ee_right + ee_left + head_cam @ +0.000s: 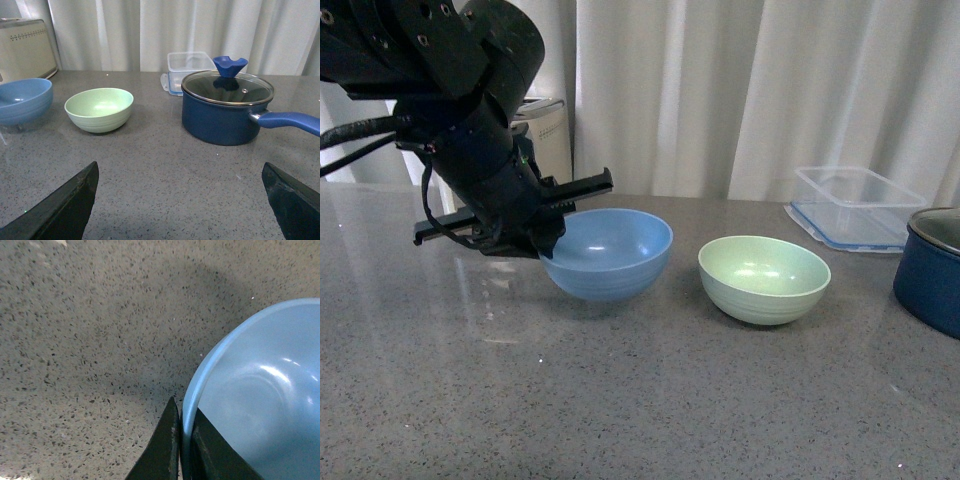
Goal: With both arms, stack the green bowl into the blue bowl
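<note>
The blue bowl [610,252] sits at the middle of the grey counter, slightly tilted or raised at its left side. My left gripper [548,238] is shut on its left rim; in the left wrist view the two fingers [165,450] pinch the thin rim of the blue bowl [260,400]. The green bowl [764,279] stands upright just to its right, apart from it. In the right wrist view the green bowl [99,109] and blue bowl [24,100] lie ahead, and my right gripper [180,200] is open and empty above bare counter. The right arm is out of the front view.
A dark navy pot [932,270] with a glass lid [227,87] and long handle stands at the right. A clear plastic box [855,207] is behind it. A cream appliance [548,135] stands at the back left before white curtains.
</note>
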{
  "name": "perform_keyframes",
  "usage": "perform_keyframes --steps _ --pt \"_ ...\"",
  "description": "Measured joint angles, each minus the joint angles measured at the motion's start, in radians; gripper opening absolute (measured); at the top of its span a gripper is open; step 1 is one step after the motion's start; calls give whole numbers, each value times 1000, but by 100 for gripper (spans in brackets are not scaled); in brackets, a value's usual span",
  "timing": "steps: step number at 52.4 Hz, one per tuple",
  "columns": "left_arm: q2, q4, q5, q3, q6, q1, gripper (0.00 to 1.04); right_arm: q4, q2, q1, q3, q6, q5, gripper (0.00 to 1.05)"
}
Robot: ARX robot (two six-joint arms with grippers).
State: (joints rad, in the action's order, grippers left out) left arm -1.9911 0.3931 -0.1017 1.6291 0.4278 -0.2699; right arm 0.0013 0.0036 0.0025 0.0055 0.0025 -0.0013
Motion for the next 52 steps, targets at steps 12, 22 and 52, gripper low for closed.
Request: perform_keyframes --steps 12,22,52 --pt "-36 0 -3 0 8 -19 4 0 0 0 0 0 0 95" --pt "-42 -24 -1 0 20 -22 11 0 0 0 0 0 0 95" --pt "550 -1087 -111 -863 -401 46 5 0 0 0 0 0 0 95"
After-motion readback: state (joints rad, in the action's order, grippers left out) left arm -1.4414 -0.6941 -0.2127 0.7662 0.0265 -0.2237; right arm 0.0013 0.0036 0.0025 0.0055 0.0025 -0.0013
